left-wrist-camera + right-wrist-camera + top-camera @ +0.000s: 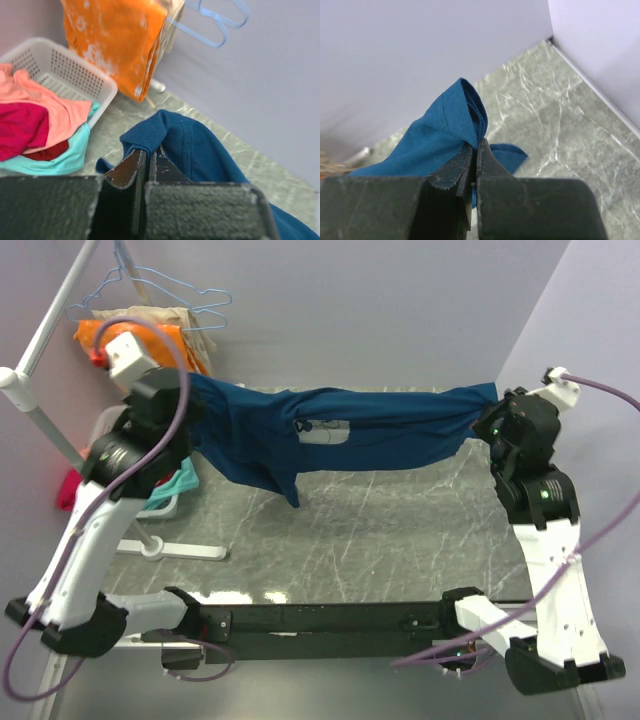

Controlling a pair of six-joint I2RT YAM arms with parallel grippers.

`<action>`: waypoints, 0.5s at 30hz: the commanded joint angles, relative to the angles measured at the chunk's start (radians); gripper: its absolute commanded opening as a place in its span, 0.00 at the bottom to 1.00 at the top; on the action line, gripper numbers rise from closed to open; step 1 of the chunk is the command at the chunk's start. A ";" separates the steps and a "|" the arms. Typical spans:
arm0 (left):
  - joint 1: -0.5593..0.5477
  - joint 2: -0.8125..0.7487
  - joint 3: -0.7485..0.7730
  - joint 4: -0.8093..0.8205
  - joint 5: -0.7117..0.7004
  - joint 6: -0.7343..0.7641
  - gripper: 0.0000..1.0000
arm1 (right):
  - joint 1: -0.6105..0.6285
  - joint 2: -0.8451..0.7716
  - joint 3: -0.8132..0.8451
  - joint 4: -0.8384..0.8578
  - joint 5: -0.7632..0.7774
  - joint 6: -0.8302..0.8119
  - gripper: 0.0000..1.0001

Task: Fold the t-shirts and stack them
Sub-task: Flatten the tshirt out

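Together, two pincers (148, 152) (476, 145) clamp one navy t-shirt (390, 430).

Matt navy cloth t-shirt (380, 430) (soft) over glossy marbled table (400, 530).

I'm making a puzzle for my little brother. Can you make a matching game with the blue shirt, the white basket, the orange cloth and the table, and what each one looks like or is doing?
Things:
1. blue t-shirt
2. white basket
3. orange cloth
4. table

States:
A. grey-green marble pattern
B. stretched between the left gripper and the right gripper, both shut on it
C. holds pink, red and teal clothes
D. hangs down beside the basket

Pairs: 1-B, 2-C, 3-D, 4-A.
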 commanded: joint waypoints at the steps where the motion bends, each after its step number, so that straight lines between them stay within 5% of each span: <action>1: 0.005 -0.112 0.016 -0.003 -0.014 0.080 0.01 | -0.014 -0.107 -0.015 0.030 0.084 -0.016 0.00; 6: 0.006 -0.205 -0.027 0.078 0.017 0.175 0.01 | -0.014 -0.166 -0.036 0.047 0.082 -0.008 0.00; 15: 0.006 0.004 -0.113 0.208 0.133 0.158 0.01 | -0.014 -0.030 -0.137 0.008 0.118 0.209 0.00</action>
